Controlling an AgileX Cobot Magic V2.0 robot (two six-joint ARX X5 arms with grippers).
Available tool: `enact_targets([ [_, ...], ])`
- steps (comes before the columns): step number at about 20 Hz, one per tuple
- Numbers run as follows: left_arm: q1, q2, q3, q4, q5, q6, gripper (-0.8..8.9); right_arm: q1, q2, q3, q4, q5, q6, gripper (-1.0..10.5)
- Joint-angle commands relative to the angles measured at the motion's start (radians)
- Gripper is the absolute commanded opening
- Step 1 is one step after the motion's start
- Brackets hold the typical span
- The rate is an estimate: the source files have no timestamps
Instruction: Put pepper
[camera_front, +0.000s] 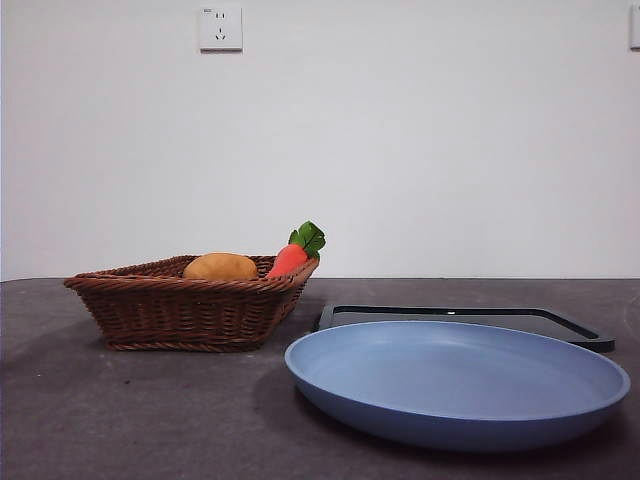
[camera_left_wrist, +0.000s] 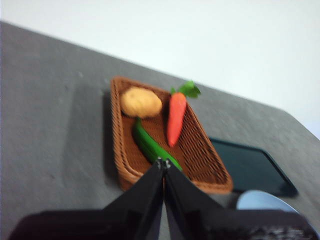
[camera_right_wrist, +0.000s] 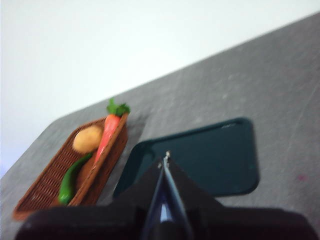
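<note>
The pepper (camera_left_wrist: 148, 144) is a long dark-green pod lying in the wicker basket (camera_left_wrist: 120, 145), in front of the potato (camera_left_wrist: 141, 102) and beside the carrot (camera_left_wrist: 175, 116). My left gripper (camera_left_wrist: 163, 162) is shut with nothing in it and is held up short of the basket's near end. My right gripper (camera_right_wrist: 165, 159) is also shut and empty, held up short of the dark tray (camera_right_wrist: 220, 155); from there the pepper (camera_right_wrist: 70, 181) shows in the basket (camera_right_wrist: 45, 185) off to the side. In the front view the basket (camera_front: 190, 305) wall hides the pepper, and neither arm appears.
A blue plate (camera_front: 455, 385) sits at the table's front right, with the dark tray (camera_front: 470, 320) just behind it. The potato (camera_front: 220, 266) and carrot (camera_front: 295, 252) rise above the basket rim. A white wall with a socket (camera_front: 220, 28) stands behind.
</note>
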Motion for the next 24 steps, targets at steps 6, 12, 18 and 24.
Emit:
enact_targets([
  [6, 0.003, 0.21, 0.211, -0.182, 0.098, 0.158, 0.07, 0.022, 0.248, 0.294, -0.282, -0.119, -0.17, 0.1],
  [12, 0.002, 0.345, 0.375, -0.38, 0.211, 0.288, 0.07, 0.056, 0.417, 0.494, -0.575, -0.131, -0.363, 0.1],
  [18, -0.021, 0.43, 0.515, -0.598, 0.235, 0.413, 0.06, 0.074, 0.528, 0.599, -0.772, -0.13, -0.513, 0.1],
  [24, -0.024, 0.431, 0.521, -0.606, 0.231, 0.423, 1.64, 0.074, 0.546, 0.599, -0.767, -0.128, -0.512, 1.3],
])
